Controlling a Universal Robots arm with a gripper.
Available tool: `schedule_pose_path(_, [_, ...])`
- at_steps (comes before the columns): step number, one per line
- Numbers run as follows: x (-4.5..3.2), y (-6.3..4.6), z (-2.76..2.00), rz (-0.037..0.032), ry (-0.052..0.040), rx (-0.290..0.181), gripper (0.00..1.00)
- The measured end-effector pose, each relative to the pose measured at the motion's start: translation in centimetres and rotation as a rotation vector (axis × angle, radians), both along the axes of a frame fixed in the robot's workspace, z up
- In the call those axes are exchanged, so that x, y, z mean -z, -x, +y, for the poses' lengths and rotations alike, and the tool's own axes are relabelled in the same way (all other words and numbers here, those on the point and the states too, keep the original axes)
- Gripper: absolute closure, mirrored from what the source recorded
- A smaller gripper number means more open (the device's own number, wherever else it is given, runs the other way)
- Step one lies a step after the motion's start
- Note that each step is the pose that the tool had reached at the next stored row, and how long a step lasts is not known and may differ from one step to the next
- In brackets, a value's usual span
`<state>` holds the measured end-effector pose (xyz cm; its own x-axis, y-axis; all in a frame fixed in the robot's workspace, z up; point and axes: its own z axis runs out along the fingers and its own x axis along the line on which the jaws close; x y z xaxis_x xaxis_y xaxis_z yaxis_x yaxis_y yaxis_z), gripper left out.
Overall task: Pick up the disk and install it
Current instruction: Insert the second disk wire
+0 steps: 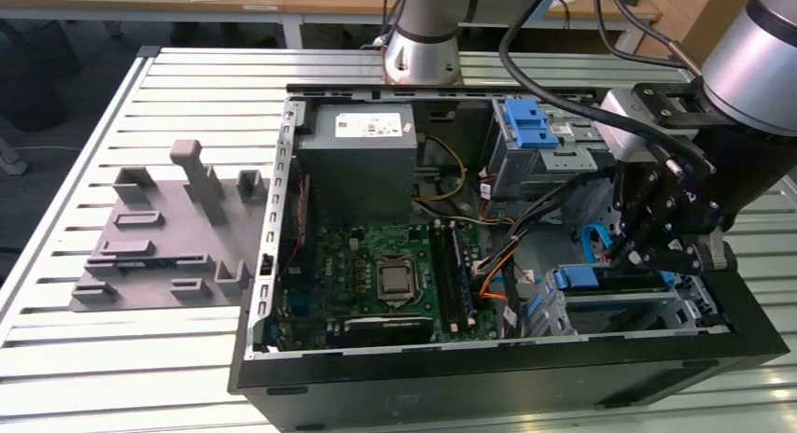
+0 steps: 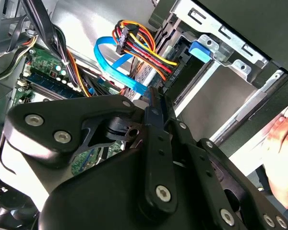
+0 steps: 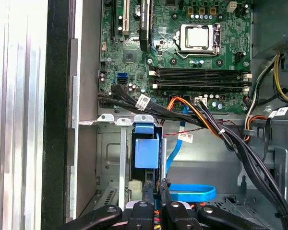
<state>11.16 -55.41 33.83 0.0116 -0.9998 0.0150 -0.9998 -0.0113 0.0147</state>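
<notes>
The disk (image 1: 600,278) sits in the drive bay at the open computer case's near corner on the exterior view's right; its blue frame shows there. In the first wrist view the disk's blue frame (image 3: 146,152) stands edge-on in the metal cage, just ahead of my fingertips. My gripper (image 1: 658,258) hangs right over that bay. In both wrist views its fingers (image 3: 149,194) are nearly closed, most likely on something thin, and the gripper (image 2: 153,103) tip lies close to a blue data cable (image 2: 116,61). The disk's body is mostly hidden by the cage.
Bundled power wires (image 2: 144,50) and black cables (image 3: 230,139) crowd the space beside the bay. The motherboard (image 1: 392,274) and grey power supply (image 1: 358,158) fill the case. A grey fixture (image 1: 162,232) lies on the slatted table. A person's hand (image 2: 283,153) rests at the case edge.
</notes>
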Motion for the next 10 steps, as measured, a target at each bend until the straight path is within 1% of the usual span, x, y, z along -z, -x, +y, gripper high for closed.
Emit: schedule_pose_path(10, [0.16,-0.08,-0.08,0.0,-0.0015,0.0,0.84])
